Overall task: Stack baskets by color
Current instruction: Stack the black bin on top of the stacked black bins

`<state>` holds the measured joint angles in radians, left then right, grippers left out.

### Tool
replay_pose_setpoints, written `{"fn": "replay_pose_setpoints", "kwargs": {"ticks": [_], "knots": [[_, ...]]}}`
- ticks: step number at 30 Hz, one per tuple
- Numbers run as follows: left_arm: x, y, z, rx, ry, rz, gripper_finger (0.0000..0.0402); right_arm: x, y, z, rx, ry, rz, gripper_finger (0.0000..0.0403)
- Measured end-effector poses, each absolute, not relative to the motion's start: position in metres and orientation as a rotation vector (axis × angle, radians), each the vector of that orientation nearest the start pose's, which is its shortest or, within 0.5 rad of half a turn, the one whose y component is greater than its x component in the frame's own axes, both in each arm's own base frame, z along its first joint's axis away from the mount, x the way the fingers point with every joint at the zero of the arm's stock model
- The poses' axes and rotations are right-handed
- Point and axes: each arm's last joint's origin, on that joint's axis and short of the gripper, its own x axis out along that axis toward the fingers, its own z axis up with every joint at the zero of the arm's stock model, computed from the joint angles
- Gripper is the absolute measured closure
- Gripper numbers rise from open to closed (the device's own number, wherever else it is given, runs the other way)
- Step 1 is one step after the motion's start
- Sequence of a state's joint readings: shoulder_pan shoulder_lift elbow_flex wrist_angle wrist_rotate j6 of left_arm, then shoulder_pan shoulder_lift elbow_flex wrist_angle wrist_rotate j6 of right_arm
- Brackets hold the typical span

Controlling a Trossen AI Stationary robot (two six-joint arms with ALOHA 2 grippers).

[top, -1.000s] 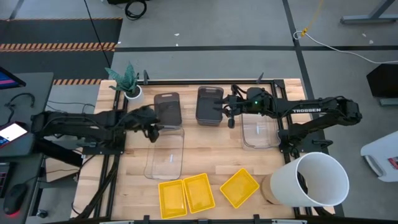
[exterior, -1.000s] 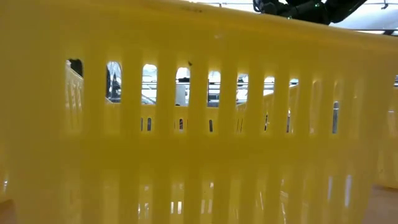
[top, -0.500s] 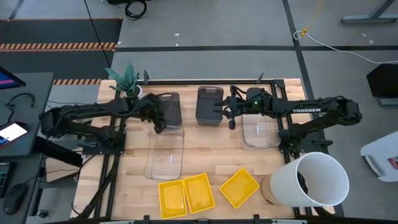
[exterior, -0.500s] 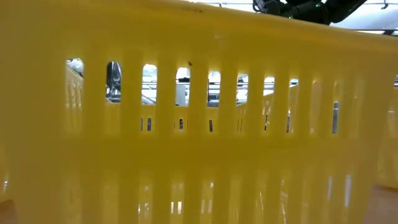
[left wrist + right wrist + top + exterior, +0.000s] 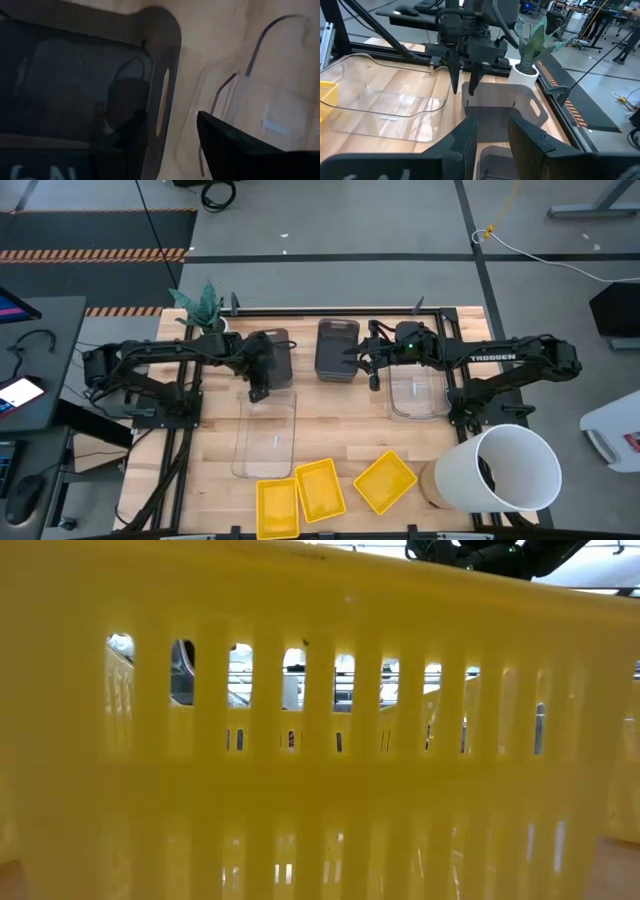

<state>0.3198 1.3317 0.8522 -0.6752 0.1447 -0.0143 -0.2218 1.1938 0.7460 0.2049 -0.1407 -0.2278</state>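
- Your left gripper (image 5: 262, 380) hangs over the near rim of the left dark grey basket (image 5: 270, 352), where that basket meets the long clear basket (image 5: 268, 430). In the right wrist view its fingers (image 5: 454, 75) stand parted, with nothing held.
- Your right gripper (image 5: 372, 363) sits at the right edge of the second dark grey basket (image 5: 336, 348), beside the smaller-looking clear basket (image 5: 418, 393). Its fingers (image 5: 465, 137) are parted; I cannot tell whether they grip the rim.
- The three yellow baskets (image 5: 320, 488) lie side by side along the near edge of the worktop (image 5: 340, 430), none nested.
- Judgement: the grey and clear groups may each hold a nested pair, but the pictures do not settle it. Yellow stacking is wholly outstanding, and the two grey positions are not yet merged.
- The white bucket (image 5: 505, 468) stands at the near right corner.
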Motion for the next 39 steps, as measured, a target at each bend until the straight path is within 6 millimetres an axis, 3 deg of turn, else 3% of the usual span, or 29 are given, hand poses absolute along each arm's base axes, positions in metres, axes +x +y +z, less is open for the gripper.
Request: {"fn": "replay_pose_setpoints", "kwargs": {"ticks": [11,22,28,35,39], "knots": [[0.232,0.072,0.208,-0.198,1.159,0.215,0.0230,0.258,-0.054,0.274,-0.182,0.245,-0.042,0.0289],[0.245,0.070,0.183,-0.156,1.261,0.205,0.0234,0.258,-0.053,0.274,-0.182,0.243,-0.040,0.0289],[0.247,0.071,0.182,-0.138,1.260,0.199,0.0282,0.258,-0.053,0.274,-0.183,0.243,-0.039,0.0289],[0.251,0.073,0.191,-0.108,1.254,0.197,0.0382,0.258,-0.053,0.274,-0.184,0.243,-0.039,0.0289],[0.253,0.073,0.196,-0.081,1.255,0.190,0.0390,0.258,-0.053,0.274,-0.185,0.243,-0.038,0.0289]]}}
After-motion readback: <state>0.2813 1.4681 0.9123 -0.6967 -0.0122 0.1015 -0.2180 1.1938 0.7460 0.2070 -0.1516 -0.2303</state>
